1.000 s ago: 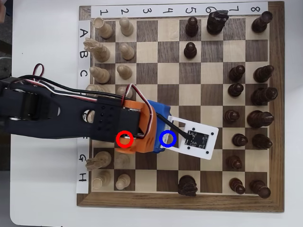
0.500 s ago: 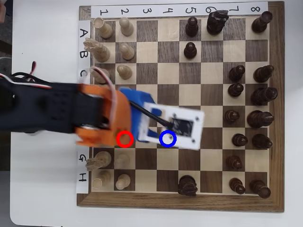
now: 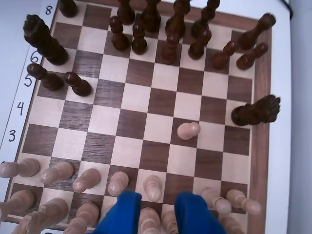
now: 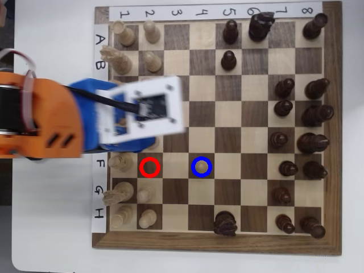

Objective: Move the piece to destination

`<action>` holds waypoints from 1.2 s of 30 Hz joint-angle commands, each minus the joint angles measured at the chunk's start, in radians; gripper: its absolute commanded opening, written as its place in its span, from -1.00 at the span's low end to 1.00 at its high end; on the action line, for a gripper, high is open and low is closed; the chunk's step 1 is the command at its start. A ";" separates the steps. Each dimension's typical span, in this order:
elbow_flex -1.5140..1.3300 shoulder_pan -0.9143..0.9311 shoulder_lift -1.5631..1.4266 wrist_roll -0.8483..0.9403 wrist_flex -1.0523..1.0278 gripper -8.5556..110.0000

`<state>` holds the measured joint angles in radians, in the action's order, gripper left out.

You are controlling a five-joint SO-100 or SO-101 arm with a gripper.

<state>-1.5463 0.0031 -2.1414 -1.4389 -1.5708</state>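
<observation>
Overhead view: the small pale cream wooden pawn with a round ball head [image 4: 202,165] is seen standing inside the drawn blue ring on the dark-brown wooden square [image 4: 208,158], in row F, column 4. The square marked with a red ring [image 4: 150,166], two columns to the left in this view, is seen bare. In the wrist view the same pawn [image 3: 188,130] is seen upright and alone on a dark square, well apart from the other pieces. The task is judged to be done as far as placement goes.

The blue two-finger gripper [image 3: 158,207] is shown at the bottom of the wrist view with its fingers spread moderately apart and nothing held between them. It is positioned above the pale back rows, well clear of the pawn.

A risk is judged to lie in the withdrawal: the pale pawns and taller pale pieces [image 3: 153,187] are crowded directly beneath the fingers, and one could be knocked over if the arm were lowered or swung sideways. The orange arm body [image 4: 40,122] is blurred in the overhead view.

The walnut-and-maple chessboard [image 4: 331,136] is laid on a white table [image 4: 57,34], with paper strips of handwritten numbers and letters along two edges. Dark brown pieces [image 4: 314,142] are ranged on the far side.
</observation>
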 commanded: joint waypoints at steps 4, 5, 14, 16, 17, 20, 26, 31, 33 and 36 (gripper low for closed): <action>0.255 0.176 -0.278 0.245 -0.064 -0.86; 0.256 0.207 -0.287 0.265 -0.060 -0.86; 0.233 0.437 -0.382 0.420 -0.032 -0.86; 0.199 0.505 -0.420 0.457 -0.020 -0.86; 0.170 0.546 -0.445 0.474 -0.012 -0.86; 0.058 0.681 -0.532 0.512 0.054 -0.86; -0.207 0.962 -0.733 0.640 0.232 -0.86; -0.534 1.092 -0.925 0.787 0.416 -0.86; -0.627 1.121 -0.962 0.841 0.466 -0.86; -0.687 1.155 -0.945 0.857 0.509 -0.86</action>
<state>-1.9620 0.9541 -2.9544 -0.7378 -1.2901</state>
